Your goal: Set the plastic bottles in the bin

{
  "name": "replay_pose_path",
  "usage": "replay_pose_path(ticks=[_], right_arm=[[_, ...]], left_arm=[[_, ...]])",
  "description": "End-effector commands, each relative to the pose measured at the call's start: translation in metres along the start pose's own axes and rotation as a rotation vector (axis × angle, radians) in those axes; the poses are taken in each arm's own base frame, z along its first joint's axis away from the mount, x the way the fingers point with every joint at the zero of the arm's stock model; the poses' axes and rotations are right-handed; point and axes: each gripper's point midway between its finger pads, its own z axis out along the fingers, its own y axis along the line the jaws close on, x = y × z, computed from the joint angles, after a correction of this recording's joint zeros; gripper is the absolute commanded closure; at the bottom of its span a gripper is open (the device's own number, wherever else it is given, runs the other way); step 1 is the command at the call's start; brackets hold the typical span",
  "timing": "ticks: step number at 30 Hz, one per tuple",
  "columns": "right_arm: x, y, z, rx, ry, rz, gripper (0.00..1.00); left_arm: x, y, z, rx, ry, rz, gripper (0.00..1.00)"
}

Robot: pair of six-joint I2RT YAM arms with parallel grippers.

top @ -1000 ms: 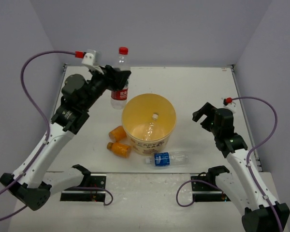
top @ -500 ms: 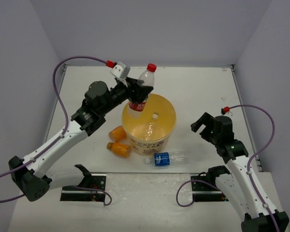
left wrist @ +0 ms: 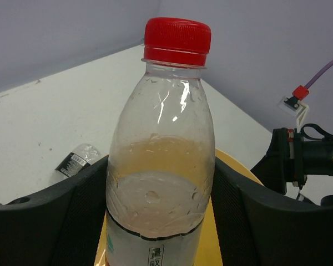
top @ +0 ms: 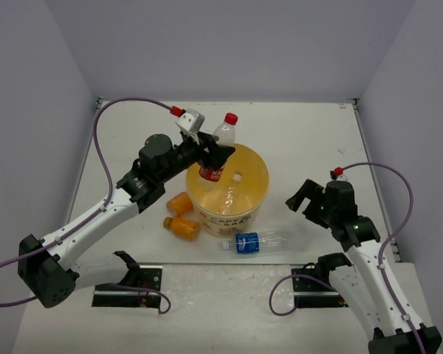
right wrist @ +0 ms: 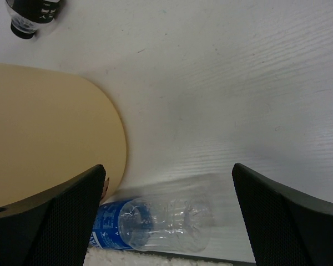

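Note:
My left gripper (top: 207, 156) is opening around the clear bottle with the red cap and label (top: 220, 140). It still has the bottle tilted over the far-left rim of the yellow-orange bin (top: 260, 193). In the left wrist view the bottle (left wrist: 166, 111) fills the gap between the pads of the left gripper (left wrist: 160, 163). A clear unlabelled bottle (top: 232, 193) lies inside the bin. Two orange bottles (top: 179, 203) (top: 183, 227) lie left of the bin. The blue-label bottle (top: 255, 241) lies in front of it. My right gripper (top: 299, 194) is open and empty, right of the bin and above the blue-label bottle (right wrist: 155, 224).
A small clear bottle with a dark label (left wrist: 75, 160) lies on the table beyond the bin, and shows in the right wrist view (right wrist: 33, 14) too. The bin's cream wall (right wrist: 50, 138) is close to the left finger of my right gripper (right wrist: 167, 169). Walls enclose three sides.
My left gripper has carried the red-cap bottle from the far left to the bin's far-left rim and lowered it a little. My right gripper has moved slightly left and nearer.

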Motion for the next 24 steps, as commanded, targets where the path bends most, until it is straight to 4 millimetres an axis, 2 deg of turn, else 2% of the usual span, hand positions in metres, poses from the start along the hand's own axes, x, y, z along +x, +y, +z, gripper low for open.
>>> replay_pose_path(ticks=[1, 3, 5, 7, 10, 14, 16, 19, 24], right_arm=[[-0.001, 0.005, 0.0, -0.032, 0.006, -0.02, 0.01], [-0.001, 0.007, -0.003, -0.025, 0.015, -0.017, 0.01], [0.001, 0.002, -0.005, 0.005, 0.033, -0.008, 0.01], [0.0, 0.001, -0.01, 0.029, 0.04, 0.006, 0.01], [0.0, 0.0, -0.025, 0.061, 0.062, 0.019, 0.01], [0.017, -0.004, -0.048, 0.097, 0.146, 0.047, 0.01], [0.024, -0.005, -0.053, 0.098, 0.174, 0.06, 0.01], [0.047, -0.013, -0.059, 0.119, 0.264, 0.076, 0.01], [0.077, -0.009, -0.059, 0.077, 0.401, 0.15, 0.01]], left_arm=[[-0.031, -0.013, -0.007, 0.047, -0.106, 0.045, 0.27], [-0.031, -0.014, -0.007, 0.05, -0.105, 0.048, 0.15], [-0.029, -0.014, -0.008, 0.054, -0.099, 0.046, 0.13], [-0.026, -0.015, -0.009, 0.06, -0.094, 0.047, 0.0], [-0.025, -0.014, -0.012, 0.056, -0.092, 0.056, 0.0], [-0.026, -0.01, -0.019, 0.028, -0.107, 0.06, 0.0], [-0.031, -0.005, -0.023, -0.004, -0.126, 0.055, 0.0], [-0.041, 0.013, -0.03, -0.123, -0.17, 0.037, 0.0], [-0.052, 0.044, -0.039, -0.32, -0.191, 0.003, 0.0]])
